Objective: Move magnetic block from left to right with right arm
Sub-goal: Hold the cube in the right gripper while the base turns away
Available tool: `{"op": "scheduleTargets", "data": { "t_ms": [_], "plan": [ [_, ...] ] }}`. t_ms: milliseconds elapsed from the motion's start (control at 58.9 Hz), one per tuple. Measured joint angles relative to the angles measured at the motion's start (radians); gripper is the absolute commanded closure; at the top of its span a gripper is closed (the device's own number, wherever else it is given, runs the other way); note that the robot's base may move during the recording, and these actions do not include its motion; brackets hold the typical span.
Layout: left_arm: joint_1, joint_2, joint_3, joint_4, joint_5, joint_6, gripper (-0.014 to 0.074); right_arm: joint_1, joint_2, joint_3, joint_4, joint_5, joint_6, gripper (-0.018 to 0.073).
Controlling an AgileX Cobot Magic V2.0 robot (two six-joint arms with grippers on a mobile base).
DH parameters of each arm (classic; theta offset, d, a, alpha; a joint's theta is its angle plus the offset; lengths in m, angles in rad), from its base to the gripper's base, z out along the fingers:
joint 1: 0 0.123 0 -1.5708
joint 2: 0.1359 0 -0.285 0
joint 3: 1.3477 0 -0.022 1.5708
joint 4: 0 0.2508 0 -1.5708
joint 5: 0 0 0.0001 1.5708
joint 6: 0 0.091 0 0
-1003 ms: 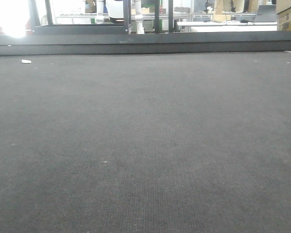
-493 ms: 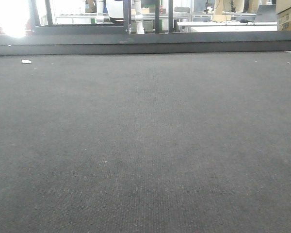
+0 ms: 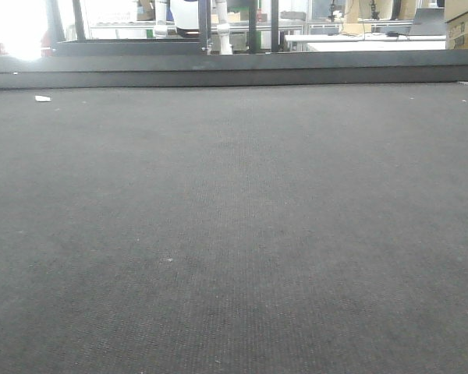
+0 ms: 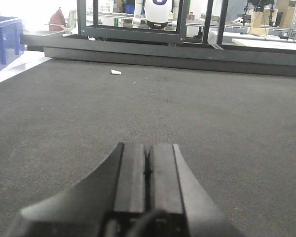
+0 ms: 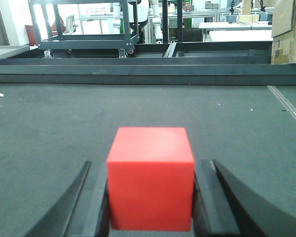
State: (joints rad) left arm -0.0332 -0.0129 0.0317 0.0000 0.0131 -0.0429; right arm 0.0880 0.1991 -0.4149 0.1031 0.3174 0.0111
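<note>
Magnetic block [image 5: 150, 177], a bright red cube, is clamped between the two black fingers [image 5: 89, 202] of the right gripper [image 5: 150, 170] and fills the gap between them. Beyond the gripper stretches the dark grey matted table [image 5: 49, 128]. The left gripper [image 4: 148, 148] is closed, its fingers pressed together on nothing. A small white scrap [image 4: 116, 72] lies far ahead of it, slightly left.

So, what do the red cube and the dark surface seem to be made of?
The red cube: likely plastic, matte; even colour, sharp edges, no glare. The dark surface: seems a woven fabric or carpet-like mat; a fine ribbed weave shows.
</note>
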Motion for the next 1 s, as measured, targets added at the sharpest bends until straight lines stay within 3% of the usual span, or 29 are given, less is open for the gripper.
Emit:
{"op": "scheduleTargets", "data": {
  "t_ms": [1003],
  "plan": [
    [0.000, 0.000, 0.000, 0.000, 0.000, 0.000, 0.0713, -0.002, 0.000, 0.000, 0.000, 0.002, -0.004, 0.0252]
  ]
}}
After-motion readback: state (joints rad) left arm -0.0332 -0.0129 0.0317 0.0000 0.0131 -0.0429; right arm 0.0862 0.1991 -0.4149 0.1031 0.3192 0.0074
